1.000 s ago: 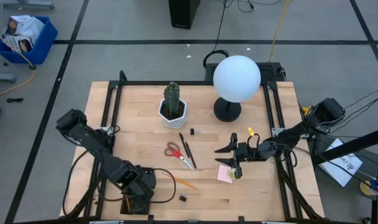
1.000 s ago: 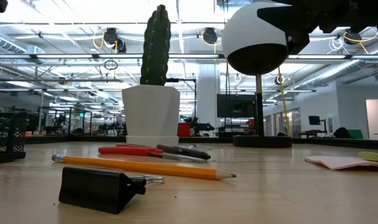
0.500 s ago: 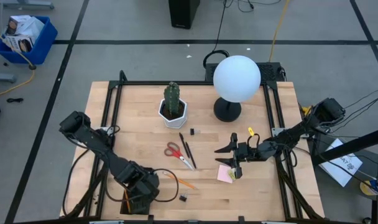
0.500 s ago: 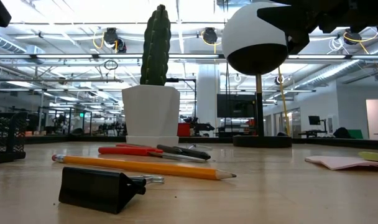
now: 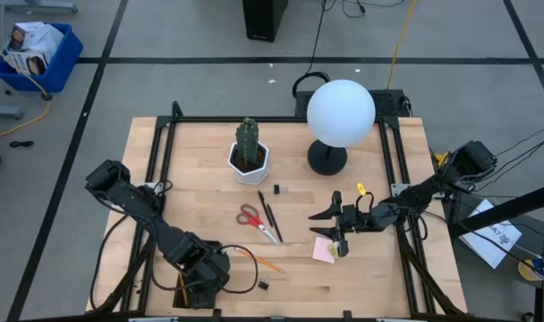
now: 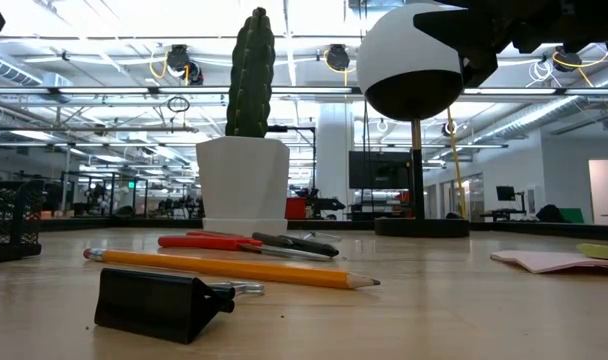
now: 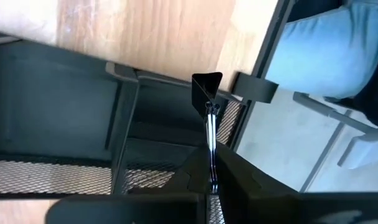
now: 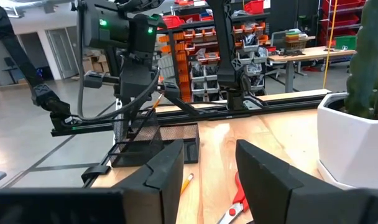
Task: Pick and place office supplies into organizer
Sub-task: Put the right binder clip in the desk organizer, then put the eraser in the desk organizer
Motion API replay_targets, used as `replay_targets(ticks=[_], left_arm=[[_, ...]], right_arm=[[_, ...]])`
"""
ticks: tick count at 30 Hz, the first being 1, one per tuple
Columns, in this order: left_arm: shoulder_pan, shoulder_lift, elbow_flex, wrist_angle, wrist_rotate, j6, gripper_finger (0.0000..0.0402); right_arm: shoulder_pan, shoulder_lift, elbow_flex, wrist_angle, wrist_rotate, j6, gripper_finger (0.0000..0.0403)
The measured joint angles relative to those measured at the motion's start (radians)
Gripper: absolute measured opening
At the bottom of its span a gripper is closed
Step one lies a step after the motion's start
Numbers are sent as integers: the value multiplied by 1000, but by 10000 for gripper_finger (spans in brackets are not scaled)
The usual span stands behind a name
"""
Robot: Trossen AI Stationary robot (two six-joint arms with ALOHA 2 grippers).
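Centrally, the table (image 5: 200, 201) is a light wood top inside a black metal frame, standing on a grey floor crossed by dark tape lines. A cactus (image 5: 247, 139) in a white pot and a globe lamp (image 5: 340, 112) stand toward its far edge. Scissors (image 5: 250, 216) and two pens (image 5: 270, 213) lie mid-table; a pencil (image 6: 229, 267) and a clip (image 6: 154, 303) lie nearer the front, and a pink pad (image 5: 324, 249) lies to the right.

The left gripper (image 7: 211, 177) is over the organizer (image 7: 58, 127) at the front-left corner, fingers clenched on the wire handles of a second clip (image 7: 206, 87). The right gripper (image 5: 333, 224) hovers well above the pad, fingers apart and empty.

Behind the table, the low view shows an open hall with ceiling lights, shelving and workbenches. A blue bin (image 5: 35, 54) sits on the floor.
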Motion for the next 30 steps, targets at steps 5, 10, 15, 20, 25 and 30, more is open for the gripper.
replay_targets(ticks=[5, 10, 15, 20, 25, 30], left_arm=[[-8, 35, 0, -8, 19, 0, 8], [-9, 77, 0, -6, 65, -3, 22], [-9, 88, 0, -6, 83, -10, 58], [-3, 87, 0, -5, 83, -8, 78], [11, 87, 0, -5, 63, 31, 78], [26, 85, 0, -5, 12, 95, 70]], right_arm=[[0, 0, 0, 0, 0, 0, 138], [0, 0, 0, 0, 0, 1, 138], [0, 0, 0, 0, 0, 2, 135], [0, 0, 0, 0, 0, 3, 136], [0, 0, 0, -5, 0, 0, 133], [1, 0, 0, -62, -1, 14, 134]])
